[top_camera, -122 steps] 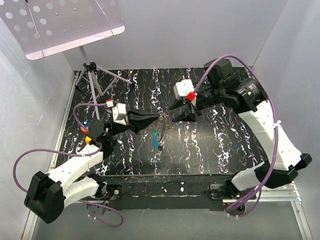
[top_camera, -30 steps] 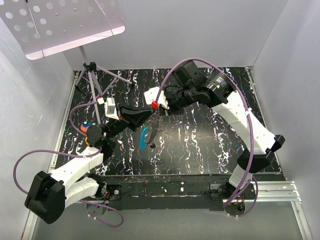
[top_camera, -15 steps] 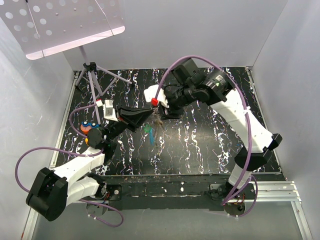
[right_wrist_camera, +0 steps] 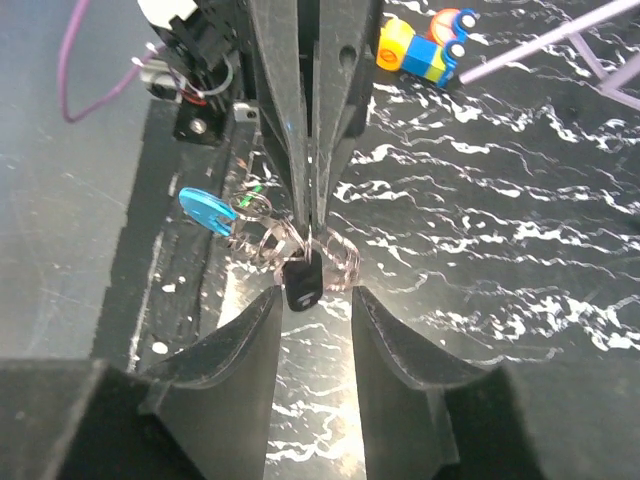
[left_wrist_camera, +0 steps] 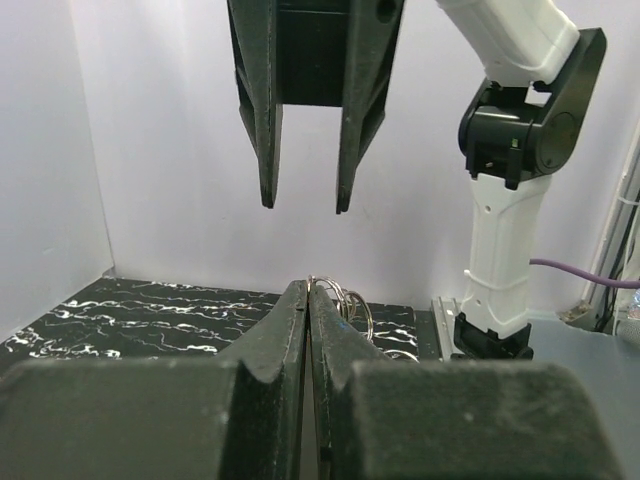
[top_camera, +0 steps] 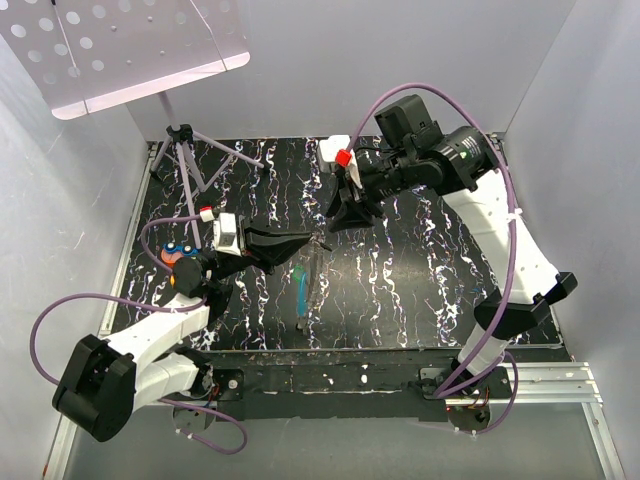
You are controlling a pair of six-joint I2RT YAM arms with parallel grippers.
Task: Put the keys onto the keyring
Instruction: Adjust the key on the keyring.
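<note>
My left gripper [top_camera: 306,242] is shut on the keyring [left_wrist_camera: 352,298], whose silvery wire coils poke out past its fingertips [left_wrist_camera: 297,300]. From the ring hang a blue key [right_wrist_camera: 205,212], a bit of green [right_wrist_camera: 255,189] and a black head [right_wrist_camera: 303,284]. Seen from above, the blue-teal key [top_camera: 302,284] dangles under the left fingertips. My right gripper [top_camera: 341,216] is partly open and closing, close by the ring. In the right wrist view its fingers [right_wrist_camera: 262,330] flank the black head without touching it.
A small coloured toy [top_camera: 178,251] lies at the left of the black marbled table [top_camera: 420,290]. A tripod [top_camera: 185,150] stands at the back left under a perforated white panel [top_camera: 120,50]. White walls close in both sides.
My right gripper has closed partway and stays close by the ring. The left gripper still grips the ring and the keys now hang straight below it.
</note>
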